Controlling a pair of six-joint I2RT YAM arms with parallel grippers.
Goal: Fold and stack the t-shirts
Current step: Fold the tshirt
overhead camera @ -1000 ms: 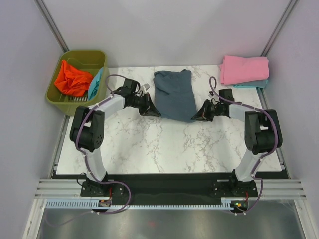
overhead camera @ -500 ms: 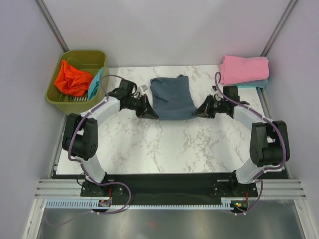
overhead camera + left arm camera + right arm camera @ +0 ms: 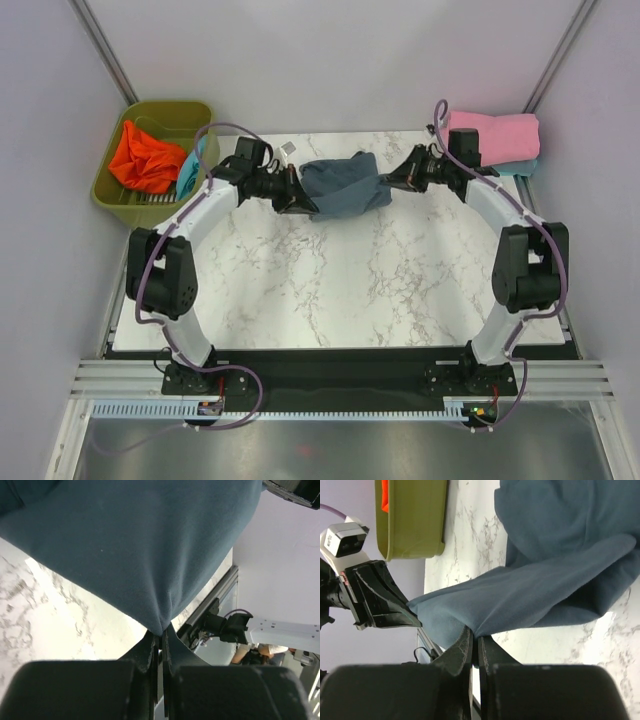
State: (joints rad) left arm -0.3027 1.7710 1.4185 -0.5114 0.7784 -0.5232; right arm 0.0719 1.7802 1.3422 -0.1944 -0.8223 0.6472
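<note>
The dark slate blue-grey t-shirt (image 3: 342,184) hangs stretched between both grippers above the far middle of the marble table. My left gripper (image 3: 304,202) is shut on its left corner, seen in the left wrist view (image 3: 161,632). My right gripper (image 3: 392,179) is shut on its right edge, seen in the right wrist view (image 3: 475,636). The shirt (image 3: 560,545) is doubled over, its far part lying on the table. A folded pink t-shirt (image 3: 490,139) lies on a folded teal one (image 3: 505,168) at the far right corner. An orange-red t-shirt (image 3: 145,158) and a teal one (image 3: 190,168) lie in the bin.
The olive-green plastic bin (image 3: 160,118) stands off the table's far left corner and also shows in the right wrist view (image 3: 412,517). A small white camera housing sits on the left gripper. Metal frame posts rise at both far corners.
Both grippers have carried the near edge of the blue-grey shirt up and away toward the far edge, folding it over itself; the shirt now looks shorter front to back.
</note>
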